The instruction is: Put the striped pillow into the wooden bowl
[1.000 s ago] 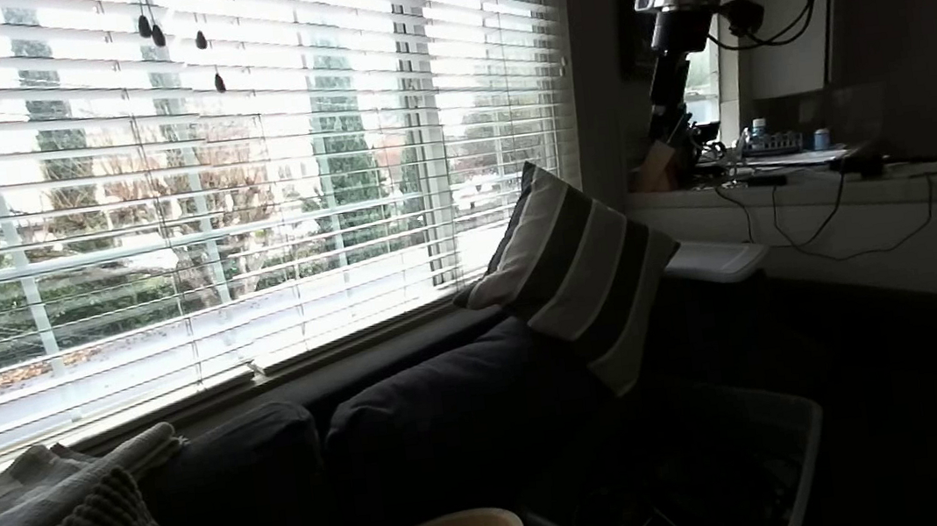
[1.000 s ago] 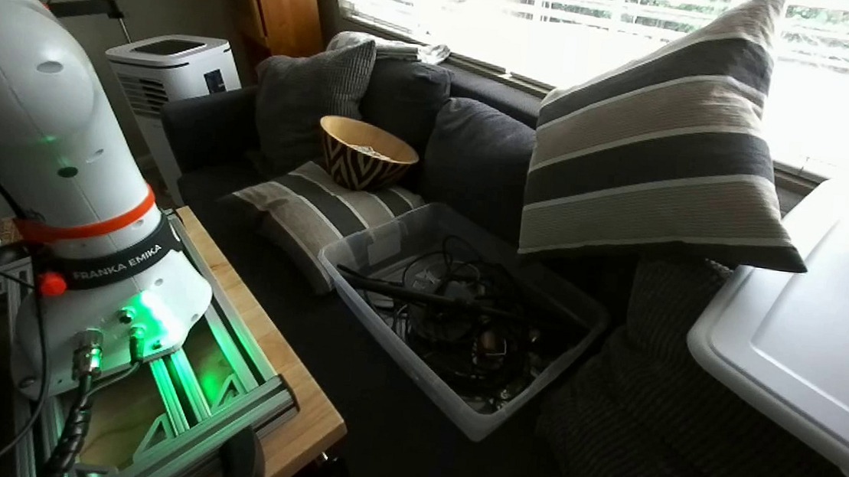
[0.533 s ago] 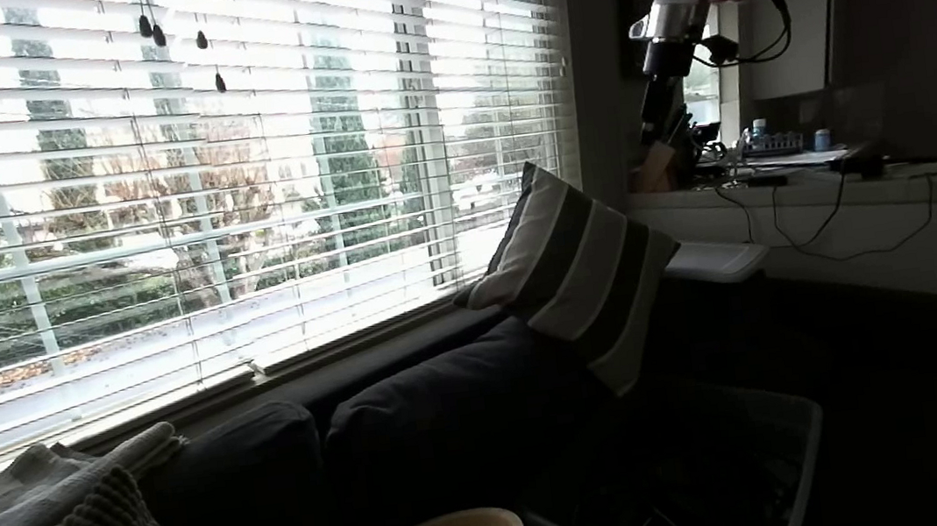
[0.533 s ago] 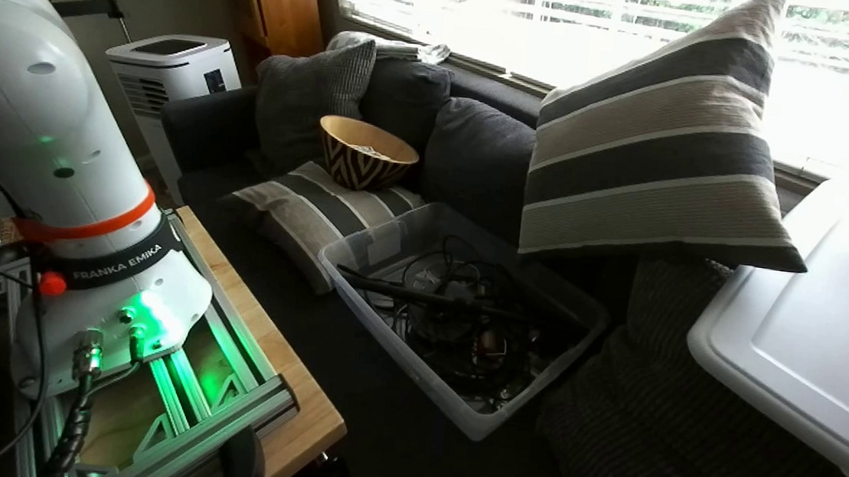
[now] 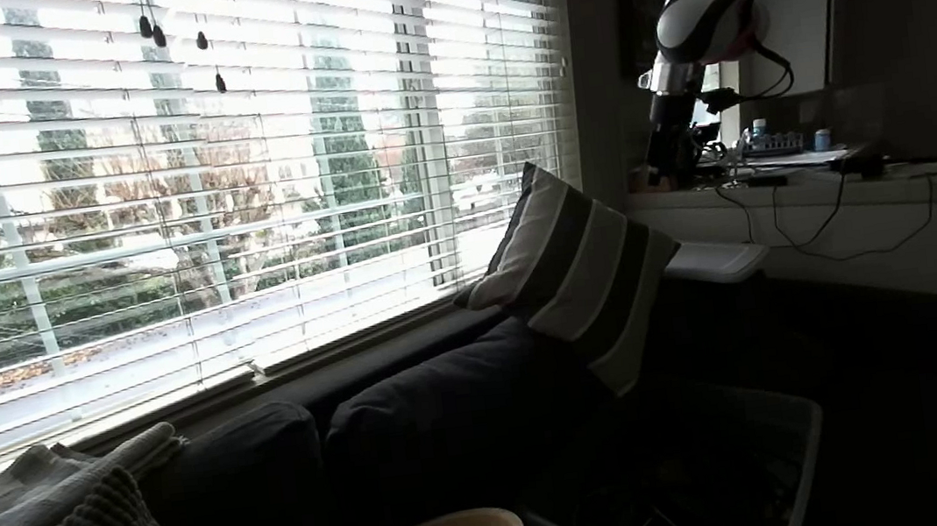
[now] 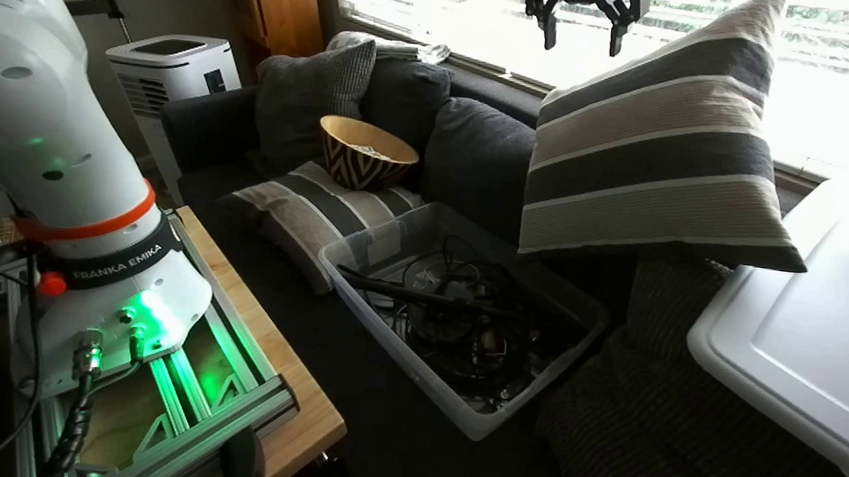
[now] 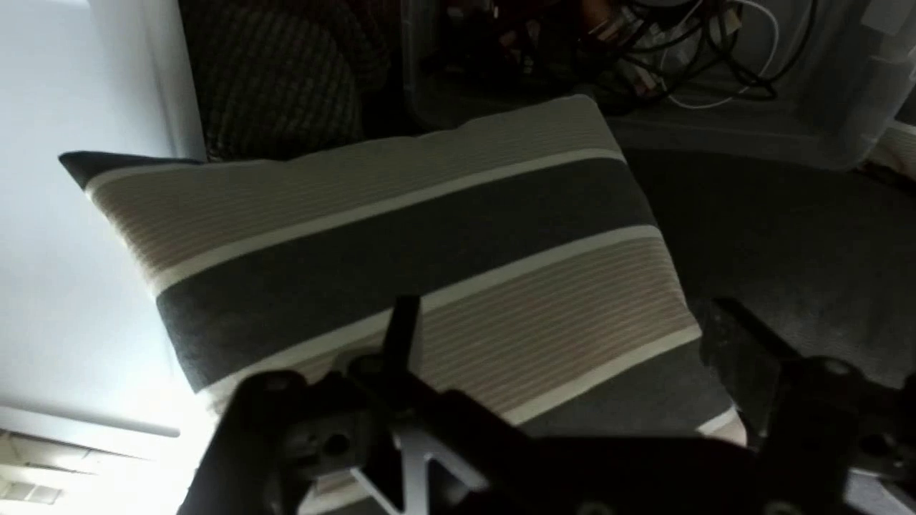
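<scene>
The striped pillow [image 5: 590,280] leans upright and tilted against the sofa back by the window. In both exterior views its dark and light grey stripes show [image 6: 647,150]; in the wrist view it fills the middle [image 7: 401,265]. The wooden bowl [image 6: 346,166], tan inside with dark zigzags outside, rests tilted on a second striped cushion, with something whitish in it. Its rim shows at the bottom of an exterior view [image 5: 498,520]. My gripper [image 6: 583,46] is open and empty, above and beside the pillow's top. In the wrist view its fingers stand wide apart [image 7: 565,307], the pillow beyond them.
A clear bin [image 6: 412,376] of cables stands in front of the pillow. A white lid [image 6: 816,327] lies beside it. The second striped cushion [image 6: 320,206] lies flat under the bowl. A ribbed cushion [image 6: 306,97] and window blinds [image 5: 244,147] line the back.
My gripper has come down into view beside the pillow's top, and the arm has lowered and reached forward. The pillow and the bowl have not moved.
</scene>
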Motion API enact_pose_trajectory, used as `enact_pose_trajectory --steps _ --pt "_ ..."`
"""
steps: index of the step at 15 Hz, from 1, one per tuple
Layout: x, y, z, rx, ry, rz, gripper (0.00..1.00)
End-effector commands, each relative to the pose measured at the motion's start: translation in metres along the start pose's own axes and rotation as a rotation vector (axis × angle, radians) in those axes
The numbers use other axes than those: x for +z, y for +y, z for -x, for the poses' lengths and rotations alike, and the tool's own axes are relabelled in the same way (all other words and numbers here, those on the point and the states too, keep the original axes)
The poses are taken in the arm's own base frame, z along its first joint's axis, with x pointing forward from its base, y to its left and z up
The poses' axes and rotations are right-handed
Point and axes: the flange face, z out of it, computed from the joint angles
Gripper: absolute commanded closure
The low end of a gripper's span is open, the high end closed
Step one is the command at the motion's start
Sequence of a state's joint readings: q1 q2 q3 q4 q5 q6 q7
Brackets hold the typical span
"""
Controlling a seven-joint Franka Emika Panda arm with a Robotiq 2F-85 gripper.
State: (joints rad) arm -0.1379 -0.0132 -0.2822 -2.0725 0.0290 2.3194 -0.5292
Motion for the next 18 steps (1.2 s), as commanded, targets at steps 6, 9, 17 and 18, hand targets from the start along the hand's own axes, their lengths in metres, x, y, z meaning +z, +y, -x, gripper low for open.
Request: enact_pose_trajectory --steps 6,9,17,18 --pt "0.016 0.017 0.009 0.033 -0.023 0.008 0.00" --pt "0.016 0.017 0.009 0.033 -0.022 0.008 0.00" --pt "0.017 0.015 0.002 0.057 -0.018 0.008 0.00" --pt "0.021 0.015 -0.010 0.105 -0.008 0.010 0.00"
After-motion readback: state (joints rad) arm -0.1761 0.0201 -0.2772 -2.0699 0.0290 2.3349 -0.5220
